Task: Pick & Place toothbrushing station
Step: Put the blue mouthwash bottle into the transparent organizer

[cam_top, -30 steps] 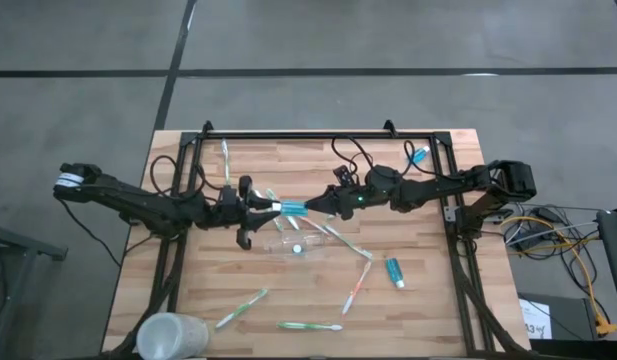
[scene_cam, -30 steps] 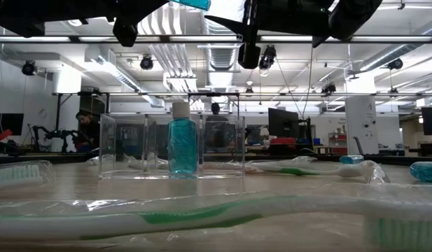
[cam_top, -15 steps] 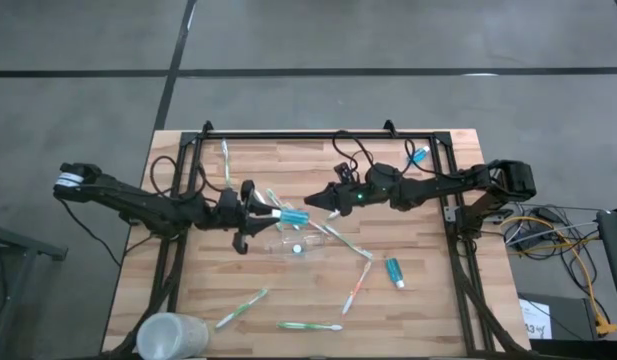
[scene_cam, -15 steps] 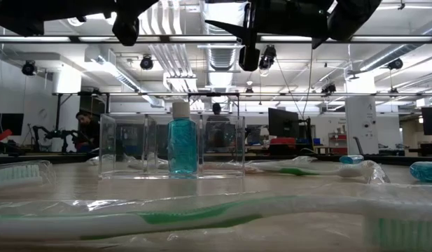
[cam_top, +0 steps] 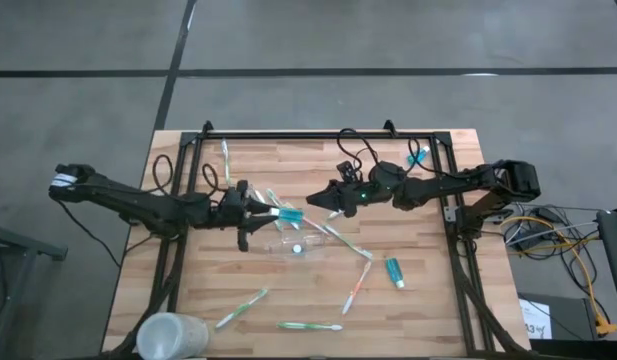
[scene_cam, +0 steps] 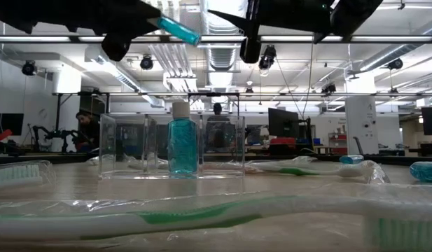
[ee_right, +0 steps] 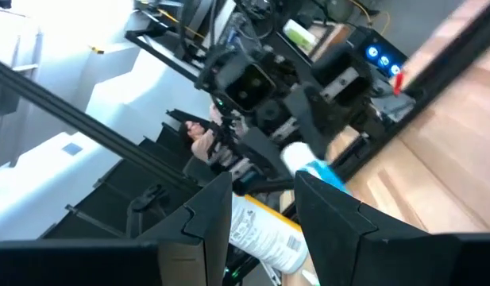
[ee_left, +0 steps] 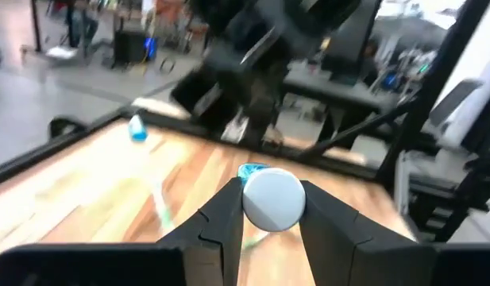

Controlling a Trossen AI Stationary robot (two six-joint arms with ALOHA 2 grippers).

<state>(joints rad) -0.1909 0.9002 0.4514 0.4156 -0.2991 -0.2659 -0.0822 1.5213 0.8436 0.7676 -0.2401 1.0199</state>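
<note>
On the wooden table (cam_top: 188, 290) stands a clear holder (scene_cam: 171, 147); left gripper (cam_top: 270, 210) clamps a blue tube (cam_top: 290, 213).

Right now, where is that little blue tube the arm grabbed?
In the high view the blue tube is mid-table, held in the left tool just above the clear holder, facing the right tool.

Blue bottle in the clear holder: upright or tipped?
Upright. In the low view the blue bottle stands cap-up inside the clear holder on the table.

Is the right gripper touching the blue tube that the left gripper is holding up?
Apart. The high view shows bare table between the right gripper and the blue tube, which the left gripper alone clamps.
</note>
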